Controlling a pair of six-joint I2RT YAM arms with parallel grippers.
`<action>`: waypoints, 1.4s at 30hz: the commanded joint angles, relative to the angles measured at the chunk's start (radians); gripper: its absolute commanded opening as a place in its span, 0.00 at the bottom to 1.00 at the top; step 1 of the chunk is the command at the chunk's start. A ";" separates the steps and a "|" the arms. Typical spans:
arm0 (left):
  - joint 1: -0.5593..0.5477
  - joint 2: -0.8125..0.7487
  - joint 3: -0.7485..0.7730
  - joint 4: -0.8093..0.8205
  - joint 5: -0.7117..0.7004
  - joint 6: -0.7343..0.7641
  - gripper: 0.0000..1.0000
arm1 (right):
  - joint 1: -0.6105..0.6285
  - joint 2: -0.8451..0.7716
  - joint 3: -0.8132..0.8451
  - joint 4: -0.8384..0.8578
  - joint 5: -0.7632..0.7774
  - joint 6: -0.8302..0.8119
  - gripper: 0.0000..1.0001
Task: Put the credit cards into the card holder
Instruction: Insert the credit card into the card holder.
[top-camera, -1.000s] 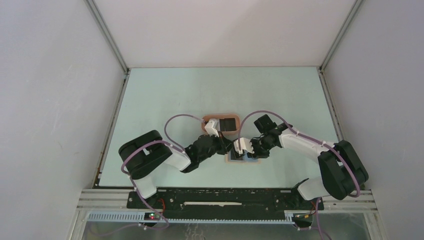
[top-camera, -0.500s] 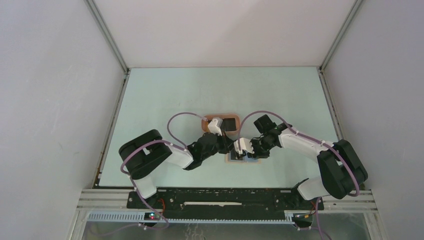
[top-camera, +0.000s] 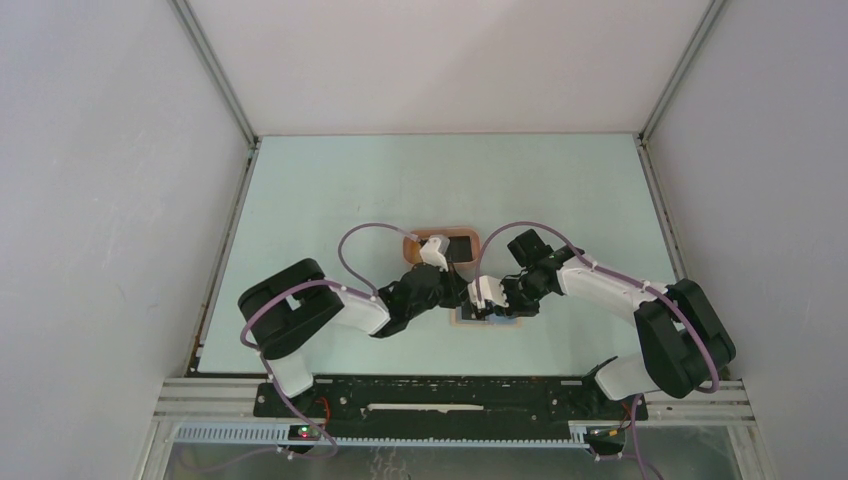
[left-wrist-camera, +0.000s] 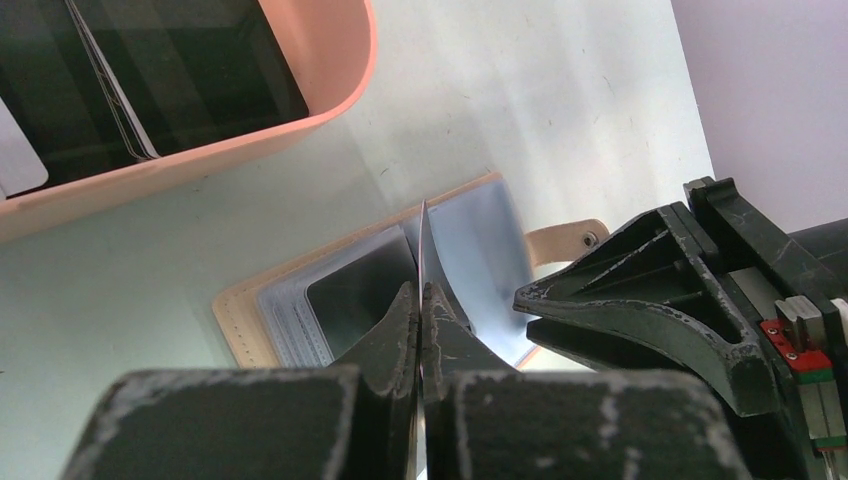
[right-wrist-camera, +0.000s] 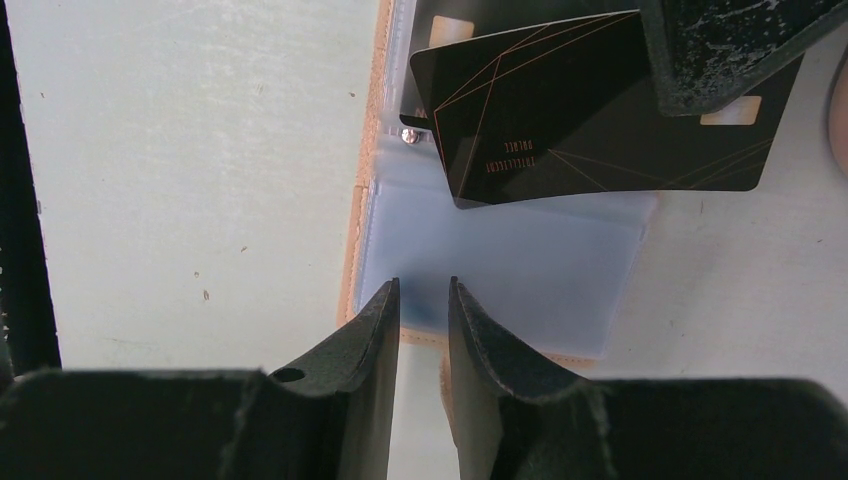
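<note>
Mid-task: the left gripper (left-wrist-camera: 420, 300) pinches a black credit card (right-wrist-camera: 560, 110) edge-on over the open card holder (right-wrist-camera: 500, 270) at frame centre, not yet slotted; the right gripper (right-wrist-camera: 422, 300), jaws narrowly parted and empty, sits at the holder's lower edge; more cards (left-wrist-camera: 200, 70) wait in the pink tray (left-wrist-camera: 330, 60), upper left

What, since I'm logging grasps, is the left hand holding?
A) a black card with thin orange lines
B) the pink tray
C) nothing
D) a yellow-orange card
A: the left hand is shut on a black credit card with thin orange lines, held at the open card holder.
</note>
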 joint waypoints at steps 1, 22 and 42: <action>-0.010 0.022 0.035 -0.061 -0.003 0.019 0.00 | 0.006 -0.002 0.011 -0.005 -0.001 -0.003 0.32; -0.023 0.054 0.086 -0.134 0.052 0.011 0.00 | 0.004 -0.015 0.011 -0.003 0.001 -0.001 0.33; -0.029 0.091 0.138 -0.226 0.092 -0.028 0.00 | 0.001 -0.037 0.011 -0.006 -0.010 -0.004 0.33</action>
